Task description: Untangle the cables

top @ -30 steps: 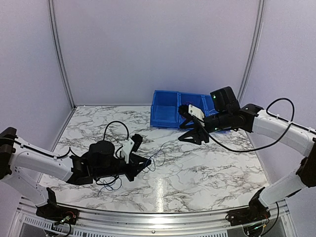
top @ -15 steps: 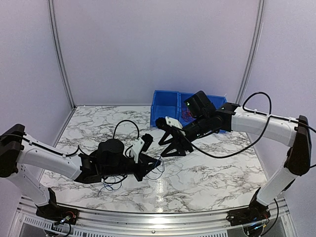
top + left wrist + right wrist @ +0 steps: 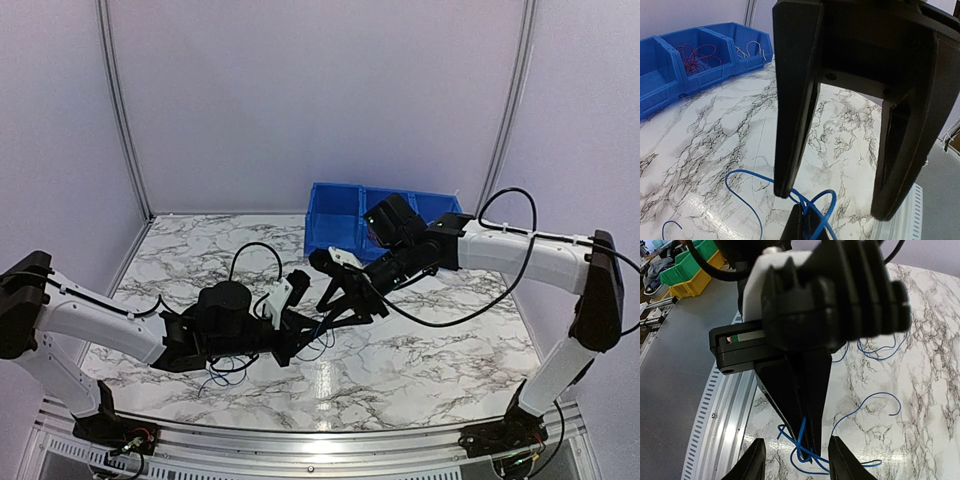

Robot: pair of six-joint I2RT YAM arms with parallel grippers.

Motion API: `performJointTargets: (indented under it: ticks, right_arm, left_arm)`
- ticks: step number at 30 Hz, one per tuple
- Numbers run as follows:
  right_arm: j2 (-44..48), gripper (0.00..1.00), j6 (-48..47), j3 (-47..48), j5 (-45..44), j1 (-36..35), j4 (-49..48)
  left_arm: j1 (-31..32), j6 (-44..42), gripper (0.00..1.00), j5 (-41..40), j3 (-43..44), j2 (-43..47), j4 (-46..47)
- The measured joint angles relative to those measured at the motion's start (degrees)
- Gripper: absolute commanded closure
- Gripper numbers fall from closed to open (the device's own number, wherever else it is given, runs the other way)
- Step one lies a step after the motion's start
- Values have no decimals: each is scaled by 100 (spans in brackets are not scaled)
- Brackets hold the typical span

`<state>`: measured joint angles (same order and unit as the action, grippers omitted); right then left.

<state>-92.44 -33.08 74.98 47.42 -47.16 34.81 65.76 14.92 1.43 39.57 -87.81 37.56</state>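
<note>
Top external: near the middle of the table (image 3: pixel 450 340), the left end effector (image 3: pixel 306 334) was clenched on a blue cable (image 3: pixel 322 346), with the right end effector (image 3: pixel 340 308) poised just above it. A blue bin (image 3: pixel 335 225) stood at the far edge.

Left wrist: the right end effector's black fingers hung spread apart over the cable's loops. Red cables (image 3: pixel 695 52) lay in the bin's middle compartment.

Right wrist: its own jaws stood released, straddling the left tips that pinched the blue strand.
</note>
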Motion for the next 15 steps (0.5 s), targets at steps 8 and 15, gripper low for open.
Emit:
performJointTargets:
  ticks: [8, 15]
  right_arm:
    - [-256, 100, 98, 0, 103, 2, -28]
    - [-212, 100, 199, 0, 168, 13, -48]
  left_arm:
    - [4, 2, 93, -7, 0, 0, 57]
    - [4, 24, 74, -192, -2, -42, 55]
